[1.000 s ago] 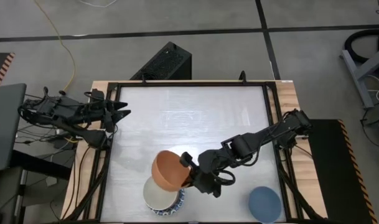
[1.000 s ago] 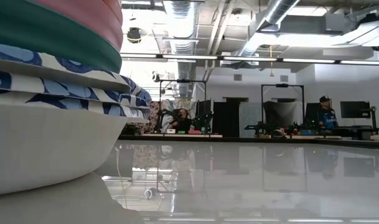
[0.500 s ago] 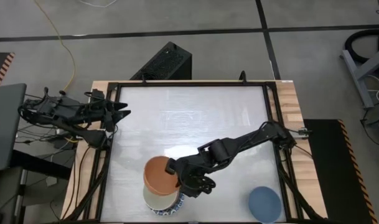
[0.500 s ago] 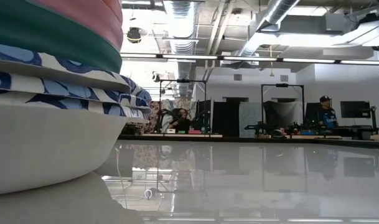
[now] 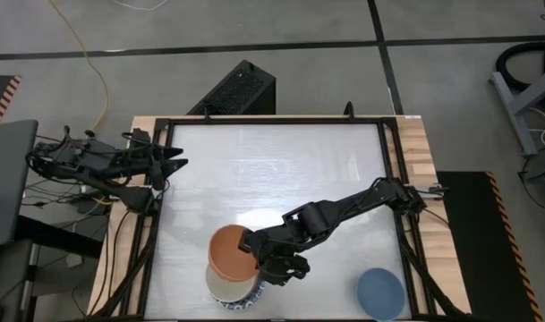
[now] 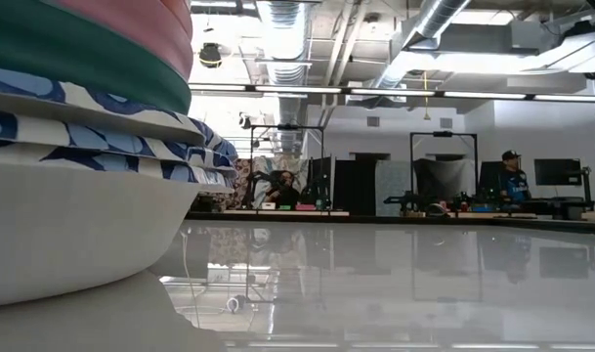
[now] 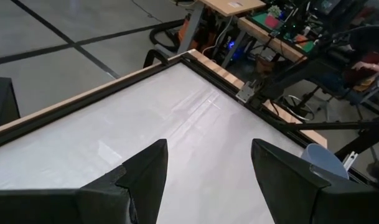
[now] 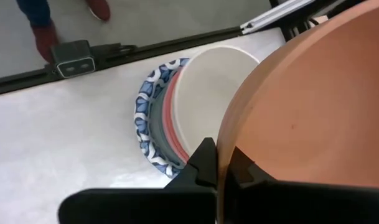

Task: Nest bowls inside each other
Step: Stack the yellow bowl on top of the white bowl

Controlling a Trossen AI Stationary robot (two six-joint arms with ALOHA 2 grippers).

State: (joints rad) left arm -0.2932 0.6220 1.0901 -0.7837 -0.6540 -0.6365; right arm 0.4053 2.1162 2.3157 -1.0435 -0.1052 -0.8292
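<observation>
An orange bowl (image 5: pixel 229 251) hangs over the far part of a stack of bowls (image 5: pixel 236 288) near the table's front edge, with my right gripper (image 5: pixel 252 254) shut on it. In the right wrist view the stack shows a cream bowl (image 8: pixel 209 93) innermost, then pink and green rims, then a blue-patterned rim (image 8: pixel 145 121). The low view shows the stack's white wall (image 6: pixel 63 225) resting on the table. A blue bowl (image 5: pixel 380 292) sits upright at the front right. My left gripper (image 5: pixel 171 165) waits open at the table's left edge. My right gripper pinches the orange bowl's rim (image 8: pixel 224 146) on the bowl's right side, one finger (image 8: pixel 200 163) outside the wall and one inside. The fingers slant down from the table's right. The bowl sits nearly level, mouth up, above the stack; whether it touches the stack I cannot tell.
The white table top (image 5: pixel 272 170) has a black frame and wooden edges. A black box (image 5: pixel 236 89) stands on the floor beyond the far edge. People and benches show far off in the low view.
My right gripper has gone toward the table's left and near edges with the orange bowl and tipped downward. The bowl, tilted before, has come nearly level over the stack. In the last half second it has kept still.
</observation>
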